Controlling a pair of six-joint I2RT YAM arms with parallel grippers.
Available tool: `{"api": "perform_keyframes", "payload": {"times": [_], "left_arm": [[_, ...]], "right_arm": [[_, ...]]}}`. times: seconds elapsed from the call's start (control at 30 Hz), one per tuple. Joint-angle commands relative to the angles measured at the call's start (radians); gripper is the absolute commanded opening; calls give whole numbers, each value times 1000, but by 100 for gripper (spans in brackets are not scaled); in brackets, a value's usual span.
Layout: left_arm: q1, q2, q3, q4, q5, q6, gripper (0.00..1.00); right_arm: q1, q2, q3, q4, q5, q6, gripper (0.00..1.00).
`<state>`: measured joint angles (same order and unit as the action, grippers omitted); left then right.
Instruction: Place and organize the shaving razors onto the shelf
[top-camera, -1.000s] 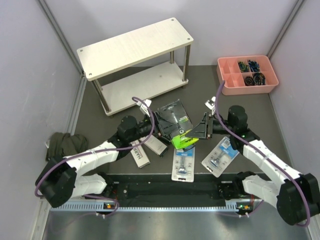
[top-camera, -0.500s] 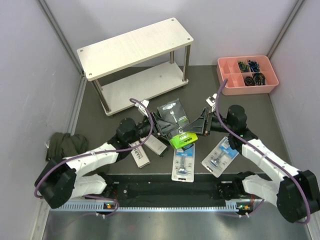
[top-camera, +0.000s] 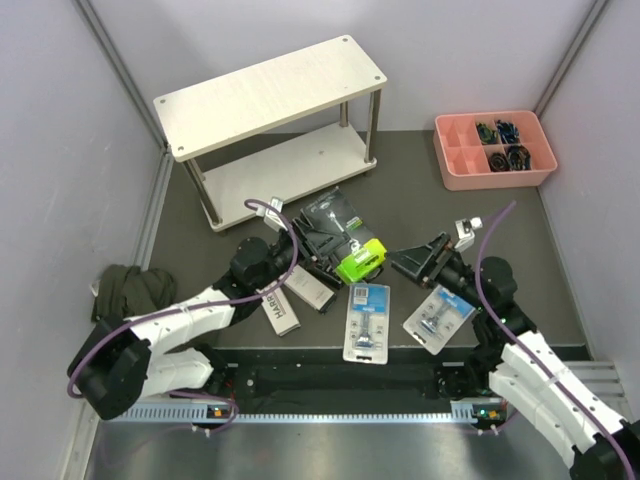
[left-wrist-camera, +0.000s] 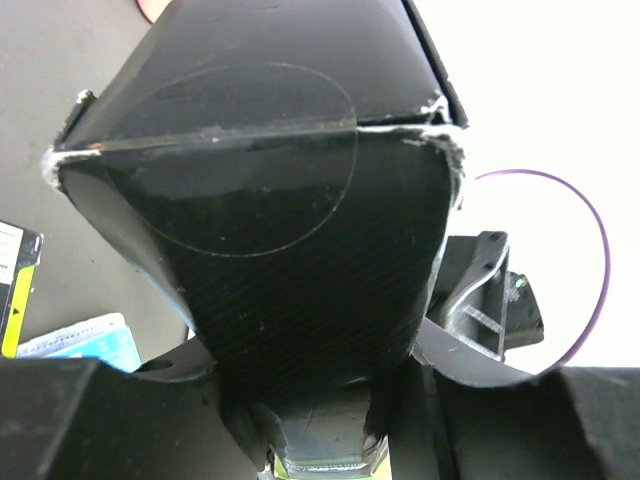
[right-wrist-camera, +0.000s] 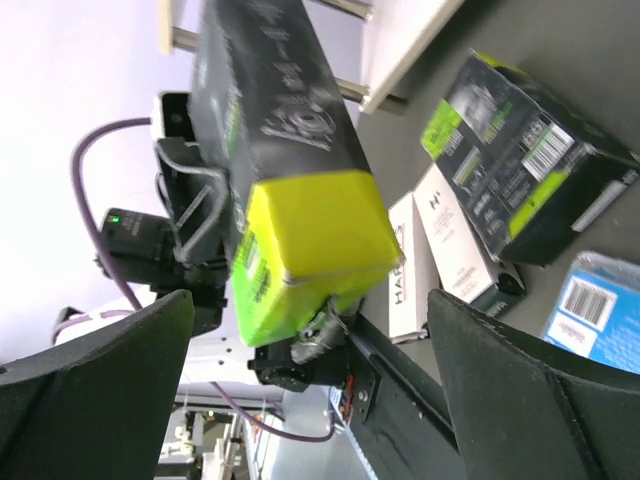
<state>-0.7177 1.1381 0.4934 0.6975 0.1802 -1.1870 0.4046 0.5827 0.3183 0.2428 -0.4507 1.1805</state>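
Observation:
My left gripper (top-camera: 312, 252) is shut on a black shaving razor pack with a lime-green end (top-camera: 345, 240), holding it tilted above the table in front of the shelf (top-camera: 270, 85). That pack (left-wrist-camera: 280, 250) fills the left wrist view. In the right wrist view the same pack (right-wrist-camera: 290, 190) hangs ahead of my right gripper (right-wrist-camera: 310, 320), which is open, empty and apart from it (top-camera: 415, 260). A second black and green pack (right-wrist-camera: 530, 150) lies on the table beside two white Harry's boxes (top-camera: 283, 310) (top-camera: 312, 290). Two blue-card blister packs (top-camera: 367, 320) (top-camera: 440, 312) lie near the front.
A pink compartment tray (top-camera: 460, 175) with small dark items stands at the back right. A dark green cloth (top-camera: 125, 290) lies by the left wall. The shelf stands at the back left, both boards bare.
My right gripper has opened, let go of the black pack and drawn back to the right. The left gripper closed on the pack and carried it slightly toward the shelf.

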Motion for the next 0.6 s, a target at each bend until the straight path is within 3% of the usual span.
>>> {"api": "perform_keyframes", "payload": {"times": [0.0, 0.33, 0.57], "left_arm": [[24, 52, 80, 226, 24, -74, 2], [73, 92, 96, 267, 71, -100, 1], [101, 81, 73, 278, 87, -117, 1]], "right_arm": [[97, 23, -5, 58, 129, 50, 99], [246, 275, 8, 343, 222, 88, 98], [293, 362, -4, 512, 259, 96, 83]]}}
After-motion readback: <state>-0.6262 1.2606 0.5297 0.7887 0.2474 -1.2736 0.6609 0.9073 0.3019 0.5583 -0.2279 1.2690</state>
